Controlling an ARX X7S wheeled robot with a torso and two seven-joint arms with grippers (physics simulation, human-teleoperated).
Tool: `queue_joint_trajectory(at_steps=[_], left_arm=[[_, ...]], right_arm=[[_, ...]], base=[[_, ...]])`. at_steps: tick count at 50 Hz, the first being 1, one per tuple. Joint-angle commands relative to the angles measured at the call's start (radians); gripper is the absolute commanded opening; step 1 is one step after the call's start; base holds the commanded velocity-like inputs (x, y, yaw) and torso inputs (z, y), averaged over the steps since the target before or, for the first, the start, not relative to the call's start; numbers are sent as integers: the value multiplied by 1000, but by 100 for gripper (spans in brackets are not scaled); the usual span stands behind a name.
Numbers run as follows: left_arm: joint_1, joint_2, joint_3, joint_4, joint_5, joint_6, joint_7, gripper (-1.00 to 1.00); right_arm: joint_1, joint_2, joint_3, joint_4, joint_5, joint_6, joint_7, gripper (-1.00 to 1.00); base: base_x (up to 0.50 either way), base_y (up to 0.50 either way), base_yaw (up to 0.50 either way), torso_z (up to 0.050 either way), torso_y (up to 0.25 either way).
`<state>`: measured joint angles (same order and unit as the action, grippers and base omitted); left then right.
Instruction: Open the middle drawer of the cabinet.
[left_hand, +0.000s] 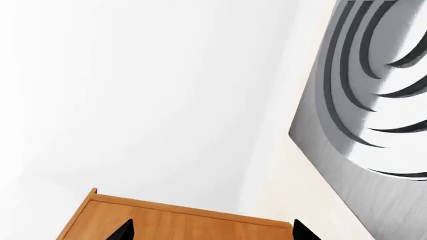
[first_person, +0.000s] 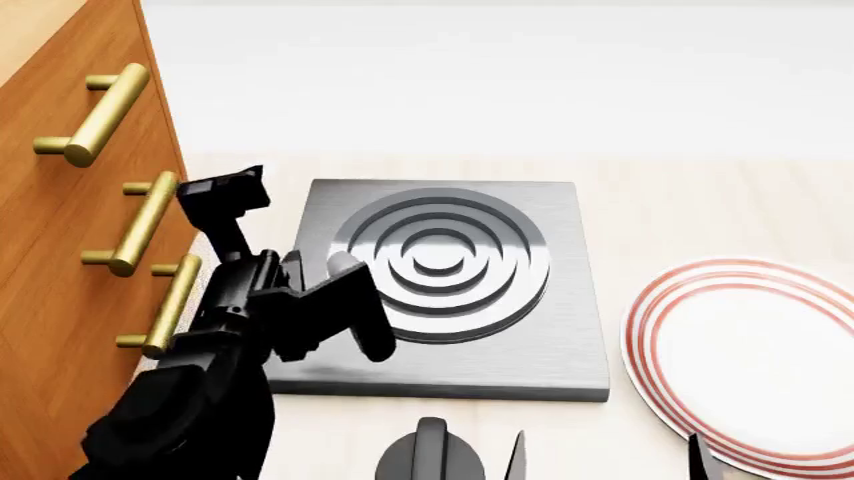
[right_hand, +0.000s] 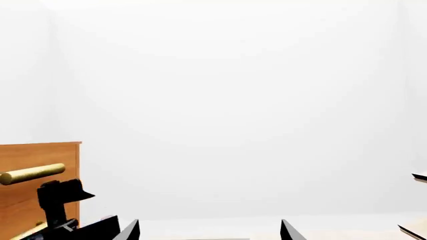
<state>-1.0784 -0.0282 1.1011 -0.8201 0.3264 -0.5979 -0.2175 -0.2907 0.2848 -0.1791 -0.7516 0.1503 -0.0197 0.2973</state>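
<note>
The orange-brown cabinet (first_person: 54, 300) fills the left edge of the head view, with three brass bar handles. The middle drawer (first_person: 60, 215) carries the second handle (first_person: 138, 225), and its front lies in line with the other two. My left gripper (first_person: 224, 192) is open, just right of that handle's far end and not touching it. In the left wrist view the cabinet's wood (left_hand: 173, 222) lies between the open left gripper (left_hand: 213, 231). My right gripper (first_person: 603, 455) is open and empty at the bottom edge; it also shows in the right wrist view (right_hand: 208, 231).
A grey square plate with raised concentric rings (first_person: 441, 280) lies on the pale counter beside the cabinet. A white plate with red rings (first_person: 747, 360) lies at the right. A white wall stands behind. The top drawer's handle (right_hand: 33, 174) shows in the right wrist view.
</note>
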Motion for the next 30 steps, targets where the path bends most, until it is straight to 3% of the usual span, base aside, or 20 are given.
queue_joint_trajectory(at_steps=[1,6,17,30], left_arm=[[-129,28,384,-227,-435,-5,-175,100],[-136,28,447,-243,-461,2,-209,100],[-150,28,453,-293,-440,78,-338,100],[-118,28,448,-316,-431,115,-385,100]], right_arm=[[1,4,-9,-3,0,3,5,100],[2,7,-10,-5,3,3,7,100],[4,13,-13,-6,6,4,11,100],[8,18,-17,6,7,-4,14,100]], base=[[0,0,0,0,0],[0,0,0,0,0],[0,0,0,0,0],[0,0,0,0,0]])
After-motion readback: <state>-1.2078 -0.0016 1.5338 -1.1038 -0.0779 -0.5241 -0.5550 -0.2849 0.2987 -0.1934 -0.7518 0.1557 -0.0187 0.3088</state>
